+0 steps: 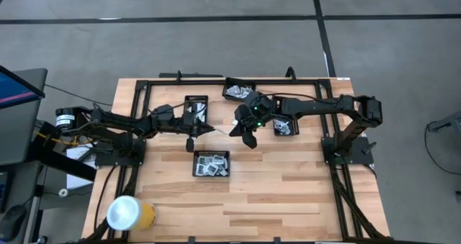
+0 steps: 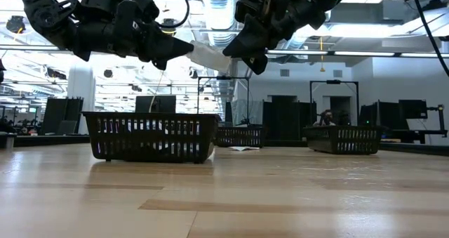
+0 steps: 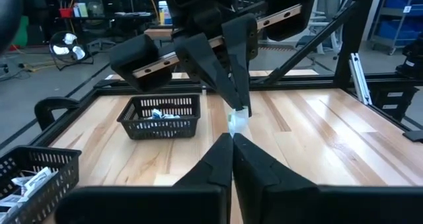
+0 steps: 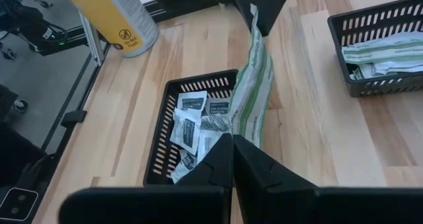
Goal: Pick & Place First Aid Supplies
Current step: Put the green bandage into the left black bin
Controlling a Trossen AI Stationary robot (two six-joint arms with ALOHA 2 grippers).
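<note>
A slim pale green-white strip (image 4: pixel 254 85), one of the first aid supplies, hangs in the air over the middle of the table. My left gripper (image 1: pixel 209 131) is shut on one end and my right gripper (image 1: pixel 234 131) is shut on the other. The two grippers face each other, tip to tip. Just toward the near edge stands a black mesh tray (image 1: pixel 212 163) with squarish white sachets (image 4: pixel 188 121) lying in it. Another tray (image 1: pixel 196 109), behind my left gripper, holds more green-white strips (image 4: pixel 383 52). My left gripper pinches the strip's left end (image 3: pixel 238 123) between its two fingers, which come level from the table's left and lie along the strip. That end is lifted clear of the table. My right gripper pinches the strip's right end (image 4: pixel 243 128) between its two fingers, slanting down from the table's right. The strip (image 2: pixel 208 56) spans the short gap to the other gripper, clear of the table and trays.
Two more black trays with packets stand at the far middle (image 1: pixel 239 91) and under my right arm (image 1: pixel 286 127). A yellow and white can (image 1: pixel 130 214) stands at the near left corner. A black frame rail (image 1: pixel 216 80) borders the table. Bare wood lies near and right.
</note>
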